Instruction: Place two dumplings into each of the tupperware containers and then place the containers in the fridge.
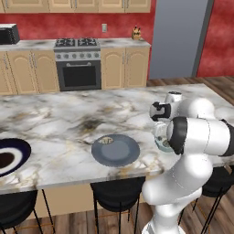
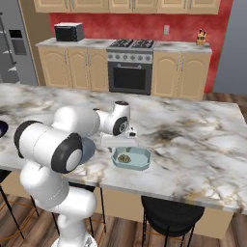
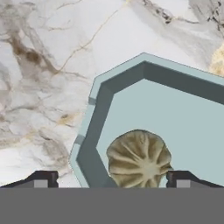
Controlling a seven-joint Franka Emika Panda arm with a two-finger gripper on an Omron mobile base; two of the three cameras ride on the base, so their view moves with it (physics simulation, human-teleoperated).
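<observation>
On the left of the marble island (image 1: 55, 123), one dumpling (image 1: 107, 140) lay on the grey plate (image 1: 115, 151). To the right, the gripper (image 3: 111, 179) hung over the pale bluish container (image 2: 131, 158), jaws spread wide, empty. A second dumpling (image 3: 139, 158) rested inside, between and below the fingertips (image 3: 43, 179). Lifting straight up would probably avoid nudging it.
</observation>
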